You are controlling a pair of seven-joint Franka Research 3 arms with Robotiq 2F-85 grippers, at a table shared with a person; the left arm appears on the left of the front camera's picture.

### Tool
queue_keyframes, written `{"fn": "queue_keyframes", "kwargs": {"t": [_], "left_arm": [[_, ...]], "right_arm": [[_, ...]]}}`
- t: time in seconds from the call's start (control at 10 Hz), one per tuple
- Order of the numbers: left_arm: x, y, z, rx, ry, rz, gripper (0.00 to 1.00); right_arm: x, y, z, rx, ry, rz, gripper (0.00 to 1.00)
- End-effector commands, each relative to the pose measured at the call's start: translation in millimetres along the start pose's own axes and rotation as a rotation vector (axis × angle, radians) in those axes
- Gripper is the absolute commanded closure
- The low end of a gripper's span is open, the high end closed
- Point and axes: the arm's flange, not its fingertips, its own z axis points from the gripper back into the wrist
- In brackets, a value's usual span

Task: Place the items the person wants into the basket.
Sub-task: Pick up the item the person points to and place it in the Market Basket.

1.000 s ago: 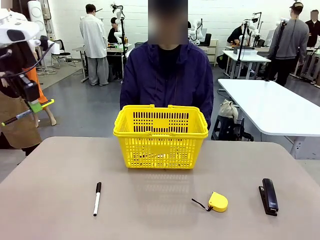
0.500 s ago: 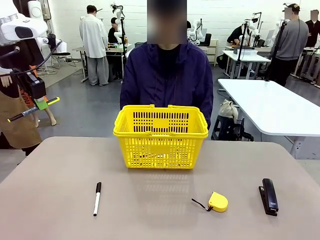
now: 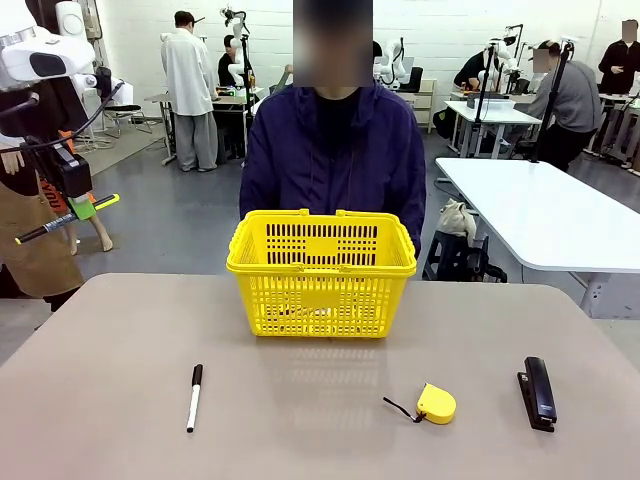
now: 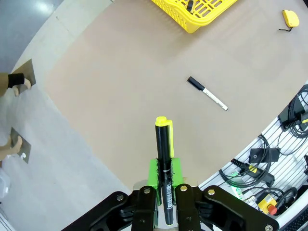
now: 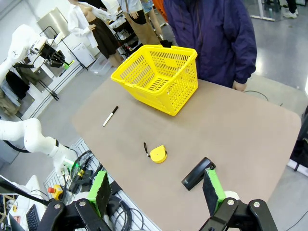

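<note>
My left gripper [image 3: 76, 207] hangs high off the table's left edge, shut on a thin black pen with a yellow end [image 3: 62, 222]. In the left wrist view the pen [image 4: 164, 149] stands up between the green pads of the left gripper [image 4: 165, 180]. A white marker with a black cap [image 3: 194, 397] lies on the table front left, also in view as the marker [image 4: 207, 93]. The yellow basket [image 3: 320, 270] stands at the far middle, in front of the person [image 3: 335, 150]. My right gripper [image 5: 156, 190] is open and holds nothing, high above the table's right end.
A round yellow tape measure [image 3: 436, 403] and a black stapler [image 3: 538, 392] lie front right. Cables and boxes [image 4: 269, 163] sit below the table's near edge. Bare tabletop [image 3: 320, 420] spreads between the marker and the tape measure.
The left gripper, with the pen in it, rose a little and shifted right, then stayed still. Nothing on the table moved.
</note>
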Motion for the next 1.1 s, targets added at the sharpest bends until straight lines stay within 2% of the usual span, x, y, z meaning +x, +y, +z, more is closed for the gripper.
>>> {"fn": "queue_keyframes", "kwargs": {"t": [0.0, 0.1, 0.3, 0.5, 0.7, 1.0], "left_arm": [[28.6, -17.9, -1.2, 0.063, 0.013, -0.135, 0.88], [70.7, -34.5, -1.7, 0.082, 0.028, -0.276, 0.88], [148.4, -56.7, -7.2, 0.122, 0.052, -0.478, 0.88], [218.4, -75.1, -31.6, 0.118, 0.076, -0.621, 0.88], [264.6, -86.8, -60.5, 0.084, 0.079, -0.719, 0.88], [292.6, -108.1, -126.9, 0.034, 0.059, -0.760, 0.88]], "right_arm": [[0.4, -0.1, -2.1, 0.019, -0.026, 0.013, 0.00], [0.4, -0.1, -2.1, 0.019, -0.026, 0.013, 0.00], [0.4, -0.1, -2.1, 0.019, -0.026, 0.013, 0.00], [0.4, -0.1, -2.1, 0.019, -0.026, 0.013, 0.00], [0.4, -0.1, -2.1, 0.019, -0.026, 0.013, 0.00], [0.4, -0.1, -2.1, 0.019, -0.026, 0.013, 0.00]]}}
